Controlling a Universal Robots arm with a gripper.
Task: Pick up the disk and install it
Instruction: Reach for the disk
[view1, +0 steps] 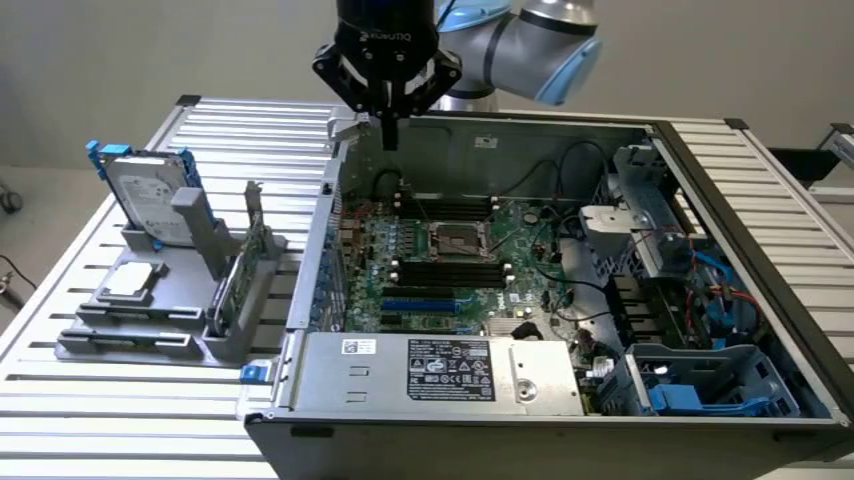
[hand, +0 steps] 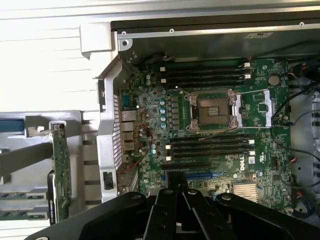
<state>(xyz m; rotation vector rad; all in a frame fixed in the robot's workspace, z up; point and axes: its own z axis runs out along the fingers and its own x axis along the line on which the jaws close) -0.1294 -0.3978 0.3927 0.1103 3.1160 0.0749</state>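
The disk (view1: 144, 192) stands upright in a grey rack (view1: 134, 330) at the exterior view's left. It is silver-grey with a white label and blue rails on its edges. My gripper (view1: 390, 138) hangs shut and holds nothing, high over the far left corner of the open computer case (view1: 534, 400), well to the right of the disk. In the wrist view the closed black fingers (hand: 176, 196) point down at the motherboard (hand: 210, 120).
The rack also holds a thin green circuit card (view1: 234, 285) (hand: 60, 170) and a small square silver chip (view1: 130, 281). Inside the case are an empty CPU socket (view1: 454, 240), cables, a power supply (view1: 441, 372) and blue drive bays (view1: 707, 385). A slatted metal table (view1: 120, 410) lies underneath.
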